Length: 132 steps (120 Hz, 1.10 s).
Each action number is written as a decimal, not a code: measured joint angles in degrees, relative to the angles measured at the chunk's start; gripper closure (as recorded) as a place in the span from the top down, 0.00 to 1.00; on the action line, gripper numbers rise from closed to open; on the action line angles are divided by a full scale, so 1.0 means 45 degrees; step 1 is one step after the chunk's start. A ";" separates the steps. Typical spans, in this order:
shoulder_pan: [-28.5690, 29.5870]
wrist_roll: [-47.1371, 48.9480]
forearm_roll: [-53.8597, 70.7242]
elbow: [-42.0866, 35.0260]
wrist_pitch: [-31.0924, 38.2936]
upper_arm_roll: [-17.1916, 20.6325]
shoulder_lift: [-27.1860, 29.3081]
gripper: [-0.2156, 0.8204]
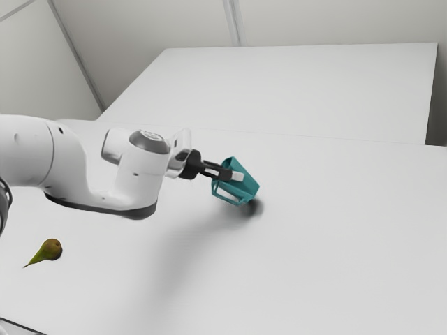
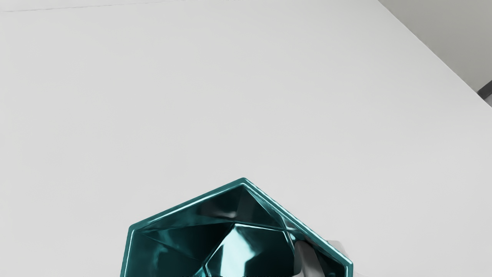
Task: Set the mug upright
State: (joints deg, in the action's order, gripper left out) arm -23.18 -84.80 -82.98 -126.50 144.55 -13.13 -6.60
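The gripper point(image 1: 235, 175) is clamped on the wall of the teal faceted mug point(image 1: 246, 187), one finger point(image 2: 307, 259) inside the opening and the other outside. The mug sits tilted at the fingertips, its open mouth facing the wrist camera, its handle point(image 1: 225, 197) on the side toward the exterior view's left, over the white table point(image 1: 335, 244).

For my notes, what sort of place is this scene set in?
Most likely a simulated robotics lab or test room, though the exact kind is uncertain: a white robot arm works over a broad white table, with plain pale walls beyond.
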 joint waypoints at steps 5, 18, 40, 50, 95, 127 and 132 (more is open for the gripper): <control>0.0060 0.0264 0.1082 0.0147 -0.0012 -0.0087 0.0090 0.04; 0.0121 0.1313 0.4432 0.0226 -0.0108 -0.0151 0.0572 0.04; -0.0254 0.3956 1.0578 0.0178 -0.0942 -0.0648 0.1718 0.03; -0.0166 0.5308 1.2770 0.0170 -0.1488 -0.0748 0.2117 0.03; 0.0751 1.0350 1.6556 -0.0596 -0.2600 -0.0833 0.2671 0.03; 0.0763 1.2869 1.7420 -0.0965 -0.2305 -0.0830 0.2562 0.03; 0.0766 1.3192 1.7470 -0.0971 -0.2210 -0.0830 0.2490 0.03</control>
State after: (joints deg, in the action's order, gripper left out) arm -19.73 -25.43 -4.36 -130.87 134.60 -16.87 4.60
